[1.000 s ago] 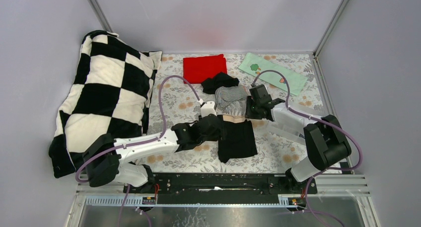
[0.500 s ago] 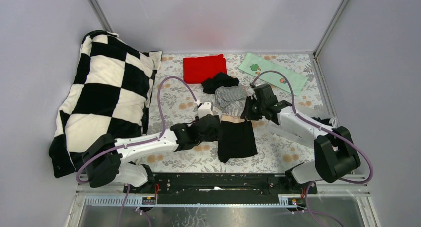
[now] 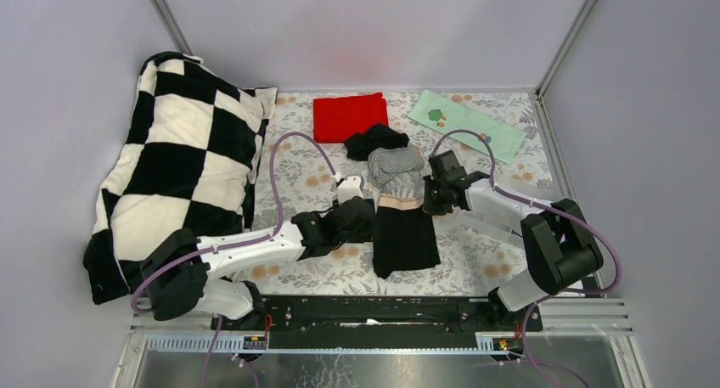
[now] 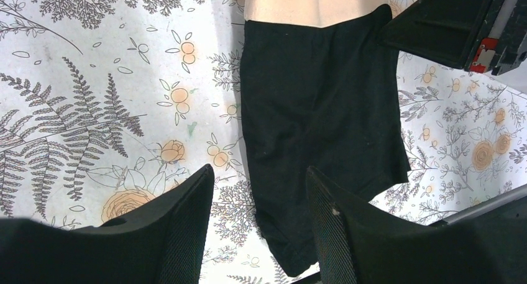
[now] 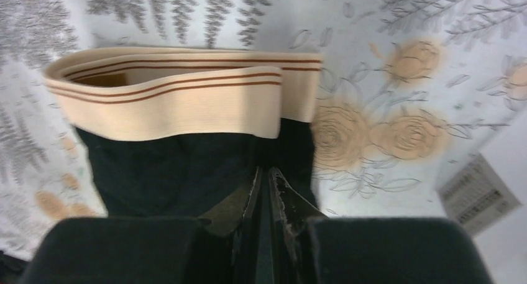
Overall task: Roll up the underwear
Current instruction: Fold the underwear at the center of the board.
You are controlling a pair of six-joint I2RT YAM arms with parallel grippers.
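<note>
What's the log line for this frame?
phase: grasp | left gripper: open over black underwear left edge | right gripper: shut on right edge under beige waistband | rolled: not yet

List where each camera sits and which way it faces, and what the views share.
Top external: high behind the bases, looking down on the table; both arms, left gripper and right gripper show.
Left wrist: on the left arm, facing down at the black underwear; its open fingers show.
Right wrist: on the right arm, facing down at the waistband; its closed fingers show.
Shared: all see the black underwear.
</note>
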